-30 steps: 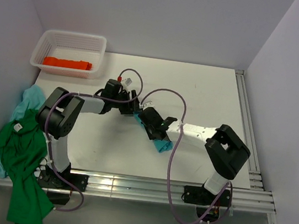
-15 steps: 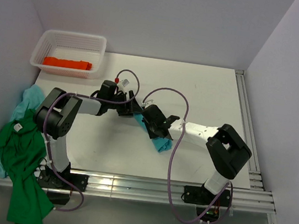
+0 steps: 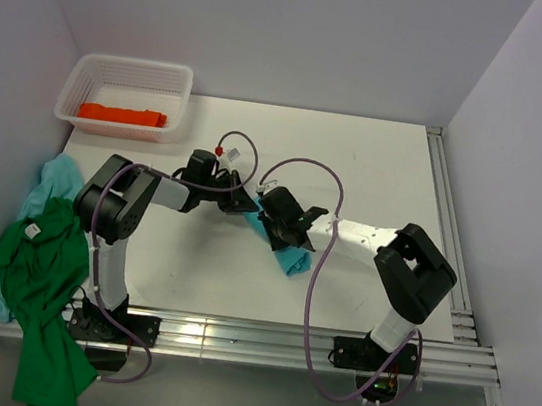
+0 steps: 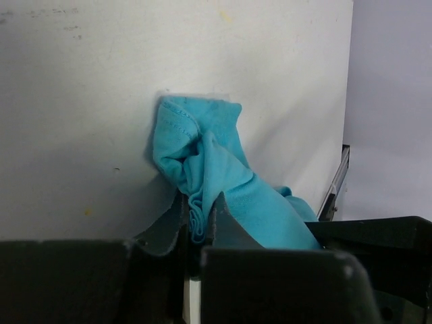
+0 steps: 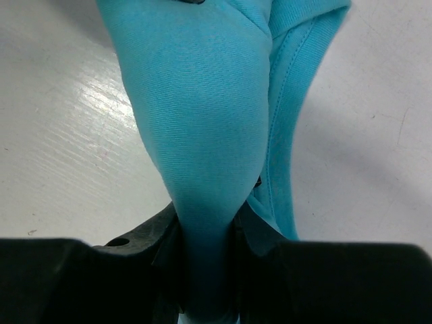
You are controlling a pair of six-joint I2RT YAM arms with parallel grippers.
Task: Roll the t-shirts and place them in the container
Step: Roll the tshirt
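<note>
Since a second ago my left gripper (image 3: 243,202) has swung down closer to the right gripper (image 3: 271,219). The left fingers are clamped tight and the right ones slightly open on the turquoise t-shirt (image 3: 291,259), which lies bunched on the table (image 3: 387,169) between them.

My left gripper (image 4: 197,219) and right gripper (image 5: 206,226) are black. The turquoise t-shirt (image 4: 216,162), orange t-shirt (image 3: 122,114) and dark green t-shirt (image 3: 41,292) are plain; the basket (image 3: 134,67) is white mesh, the table (image 3: 377,167) white.
</note>
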